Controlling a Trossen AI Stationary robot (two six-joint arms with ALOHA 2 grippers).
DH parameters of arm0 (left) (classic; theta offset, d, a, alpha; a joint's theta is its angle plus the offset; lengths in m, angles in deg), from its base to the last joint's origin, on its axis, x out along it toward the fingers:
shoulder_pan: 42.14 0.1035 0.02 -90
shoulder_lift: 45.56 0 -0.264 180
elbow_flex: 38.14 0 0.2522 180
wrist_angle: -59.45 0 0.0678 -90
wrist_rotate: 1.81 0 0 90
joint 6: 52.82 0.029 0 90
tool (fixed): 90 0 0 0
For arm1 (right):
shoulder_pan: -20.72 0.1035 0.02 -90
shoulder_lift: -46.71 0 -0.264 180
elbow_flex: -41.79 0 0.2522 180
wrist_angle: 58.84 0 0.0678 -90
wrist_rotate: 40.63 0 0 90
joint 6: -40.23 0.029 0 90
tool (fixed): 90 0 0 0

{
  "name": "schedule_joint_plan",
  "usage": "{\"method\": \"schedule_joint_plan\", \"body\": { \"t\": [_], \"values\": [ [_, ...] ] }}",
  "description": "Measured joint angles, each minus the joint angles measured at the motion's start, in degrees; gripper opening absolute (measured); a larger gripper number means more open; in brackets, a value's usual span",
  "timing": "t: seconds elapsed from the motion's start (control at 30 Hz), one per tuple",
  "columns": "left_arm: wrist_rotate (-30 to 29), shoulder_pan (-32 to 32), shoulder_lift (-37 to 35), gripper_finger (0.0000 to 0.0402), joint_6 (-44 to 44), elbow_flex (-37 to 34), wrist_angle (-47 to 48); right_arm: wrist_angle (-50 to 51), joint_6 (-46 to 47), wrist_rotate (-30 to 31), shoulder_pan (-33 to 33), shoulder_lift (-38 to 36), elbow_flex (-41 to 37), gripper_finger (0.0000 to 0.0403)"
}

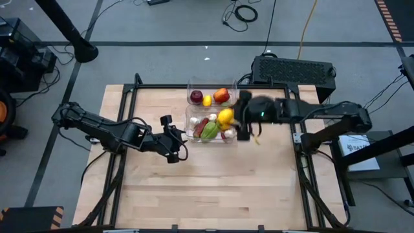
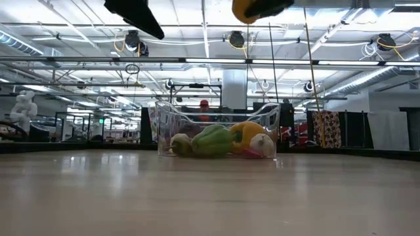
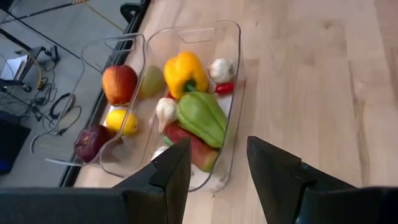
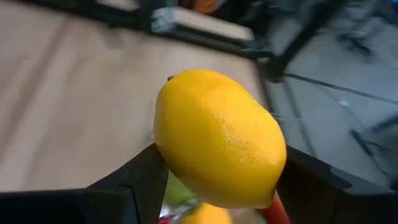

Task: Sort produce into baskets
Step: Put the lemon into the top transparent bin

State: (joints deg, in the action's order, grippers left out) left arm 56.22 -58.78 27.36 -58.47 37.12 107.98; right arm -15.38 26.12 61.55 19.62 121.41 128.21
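Two clear bins stand one behind the other at the table's far middle. The far bin holds a dark red apple, a lemon and a red apple. The near bin holds a yellow pepper, a green pepper, a dark red pepper, garlic bulbs and a small red chilli. My right gripper holds another lemon, high above the near bin's right end; this lemon also shows in the low view. My left gripper is open and empty, left of the near bin. My right gripper pinches the lemon between its two fingers, one on each side of the lemon. The lemon is lifted well clear of the table and the bins. Its rounded upper side stands out past the fingers.
A black box stands behind the table's far right corner. Black rails run along the table's left and right sides. Bare wood lies in front of the bins.
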Motion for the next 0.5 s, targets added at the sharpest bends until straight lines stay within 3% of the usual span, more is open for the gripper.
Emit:
{"method": "schedule_joint_plan", "body": {
  "t": [0.3, 0.5],
  "values": [
    [0.2, 0.0, 0.0, 0.0164, 0.0, 0.0, 0.0, -25.7, -6.0, -0.1, -14.9, -1.0, -13.8, 0.0247],
    [0.1, 0.1, 0.0, 0.0164, 0.5, 0.0, 0.0, -50.6, 2.5, 1.3, -20.5, 5.1, -19.7, 0.0247]
  ]
}}
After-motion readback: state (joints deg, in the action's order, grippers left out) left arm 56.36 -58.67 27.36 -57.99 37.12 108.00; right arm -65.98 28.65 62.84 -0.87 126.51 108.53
